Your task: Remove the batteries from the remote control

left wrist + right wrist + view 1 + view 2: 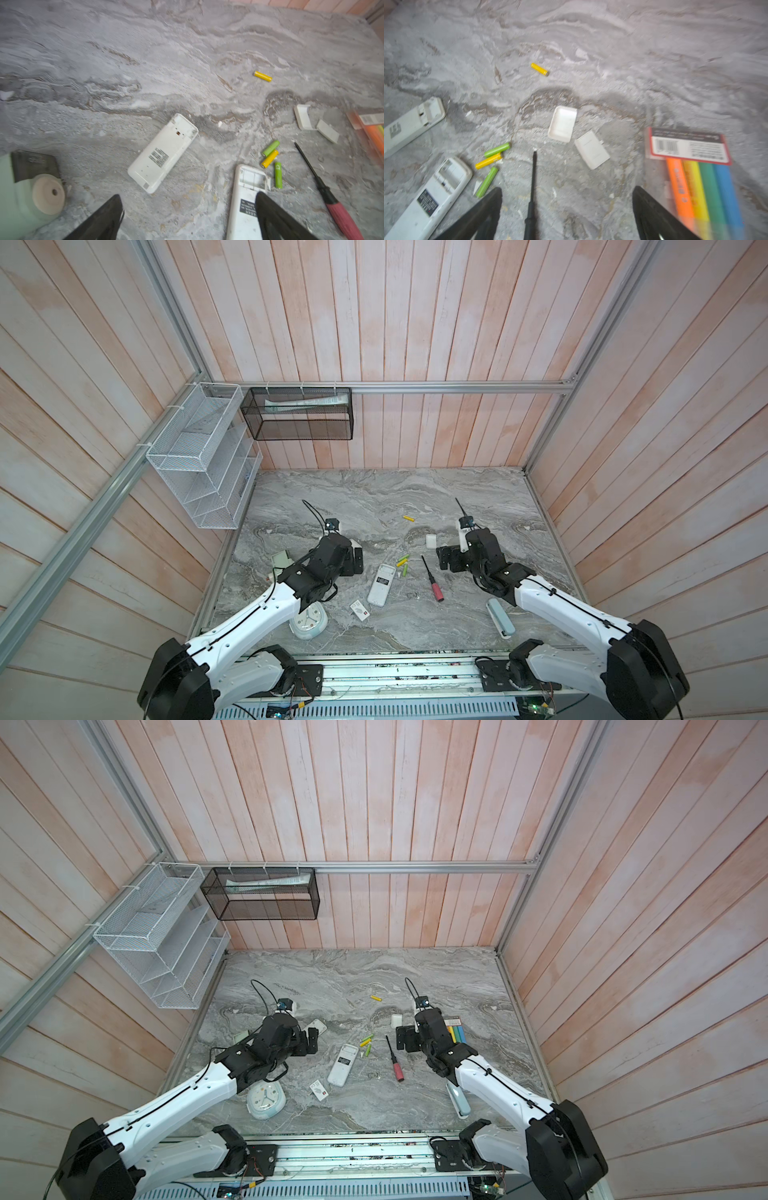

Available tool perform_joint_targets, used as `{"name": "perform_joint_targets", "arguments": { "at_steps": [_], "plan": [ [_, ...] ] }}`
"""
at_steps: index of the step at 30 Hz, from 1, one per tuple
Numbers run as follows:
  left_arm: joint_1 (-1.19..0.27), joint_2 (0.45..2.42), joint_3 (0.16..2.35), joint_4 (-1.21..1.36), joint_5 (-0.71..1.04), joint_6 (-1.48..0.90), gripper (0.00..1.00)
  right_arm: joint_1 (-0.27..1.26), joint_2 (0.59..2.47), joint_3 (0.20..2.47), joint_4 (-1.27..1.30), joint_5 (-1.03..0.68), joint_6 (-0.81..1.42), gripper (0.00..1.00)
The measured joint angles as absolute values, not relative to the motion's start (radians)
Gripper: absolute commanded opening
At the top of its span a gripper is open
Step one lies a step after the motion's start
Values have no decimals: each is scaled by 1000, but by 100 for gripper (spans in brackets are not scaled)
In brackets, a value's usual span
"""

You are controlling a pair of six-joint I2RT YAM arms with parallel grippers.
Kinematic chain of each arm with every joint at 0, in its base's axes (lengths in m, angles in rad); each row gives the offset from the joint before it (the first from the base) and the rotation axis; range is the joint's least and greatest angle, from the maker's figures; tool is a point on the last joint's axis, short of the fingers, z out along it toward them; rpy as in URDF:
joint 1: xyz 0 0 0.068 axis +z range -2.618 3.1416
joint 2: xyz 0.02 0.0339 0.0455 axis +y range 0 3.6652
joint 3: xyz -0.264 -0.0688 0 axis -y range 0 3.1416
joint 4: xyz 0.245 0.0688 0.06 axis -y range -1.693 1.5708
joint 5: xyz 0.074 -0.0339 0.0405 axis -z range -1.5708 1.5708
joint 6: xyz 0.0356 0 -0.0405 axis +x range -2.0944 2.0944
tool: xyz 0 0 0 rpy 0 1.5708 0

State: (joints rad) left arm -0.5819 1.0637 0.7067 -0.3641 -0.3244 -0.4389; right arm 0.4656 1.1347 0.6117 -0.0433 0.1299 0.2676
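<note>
The white remote control (381, 585) lies face down mid-table, its battery bay (252, 179) open and empty. Three batteries lie just beside that end: a green one (270, 148), a yellow one (269, 159) and another green one (278, 175). A further yellow battery (408, 518) lies alone, farther back. My left gripper (188, 195) hangs open left of the remote, holding nothing. My right gripper (566, 188) is open over bare table on the right. The red-handled screwdriver (432, 578) lies on the table, its shaft (532, 187) near one right finger.
A second white remote (164, 153) lies by the left gripper. Two white covers (562, 123) (591, 149) and a marker pack (695, 166) lie near the right gripper. A clock (308, 622), a card (359, 610) and a pale blue case (500, 618) lie near the front.
</note>
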Motion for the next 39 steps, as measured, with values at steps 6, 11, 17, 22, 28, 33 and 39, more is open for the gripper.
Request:
{"name": "perform_joint_targets", "arguments": {
  "at_steps": [6, 11, 17, 22, 28, 33, 39],
  "plan": [
    [-412, 955, 551, -178, -375, -327, 100, 231, 1102, 513, 127, 80, 160, 98],
    [-302, 947, 442, -3, -372, -216, 100, 102, 1174, 436, 291, 68, 97, 98],
    [-154, 978, 327, 247, -285, -118, 100, 38, 1291, 326, 555, 69, 51, 98],
    [-52, 1047, 273, 416, -204, -83, 100, 17, 1351, 321, 734, 39, 19, 98],
    [21, 1168, 269, 574, -153, -67, 100, -6, 1399, 250, 1018, 2, -2, 98],
    [39, 1239, 269, 664, -125, -52, 100, -13, 1523, 168, 1221, -11, -6, 98],
    [41, 1333, 269, 833, -73, -57, 100, -17, 1526, 205, 1232, -22, -8, 98]
  ]
}}
